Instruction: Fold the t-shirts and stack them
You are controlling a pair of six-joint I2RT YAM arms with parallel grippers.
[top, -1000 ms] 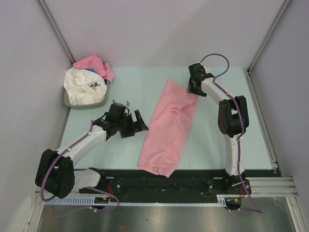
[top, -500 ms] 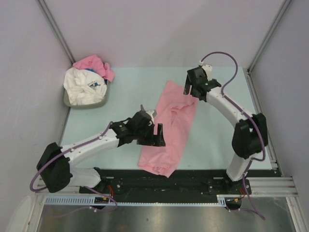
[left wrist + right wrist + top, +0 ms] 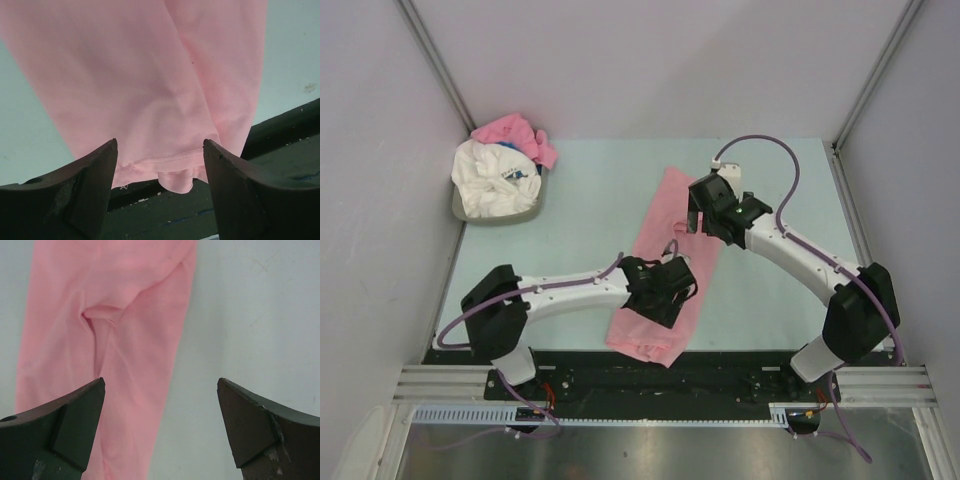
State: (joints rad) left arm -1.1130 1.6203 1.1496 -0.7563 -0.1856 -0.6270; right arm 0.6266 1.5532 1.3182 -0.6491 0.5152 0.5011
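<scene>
At six o'clock, the left wrist view, unlike the right, is showing the pink t-shirt (image 3: pixel 150 75) reaching the black rail (image 3: pixel 280 135); the left gripper (image 3: pixel 160 145) and right gripper (image 3: pixel 161 381) are hovering over it, jaws apart.

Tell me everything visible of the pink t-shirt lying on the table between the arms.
The pink t-shirt is plain soft cloth, folded into a long narrow strip, lying flat and slanted on the pale green table. A pinched crease shows in its far half. Its near hem reaches over the table edge onto the black rail. The left gripper, open, is above its near end, the right gripper, open, above its far part; neither grips it.
</scene>
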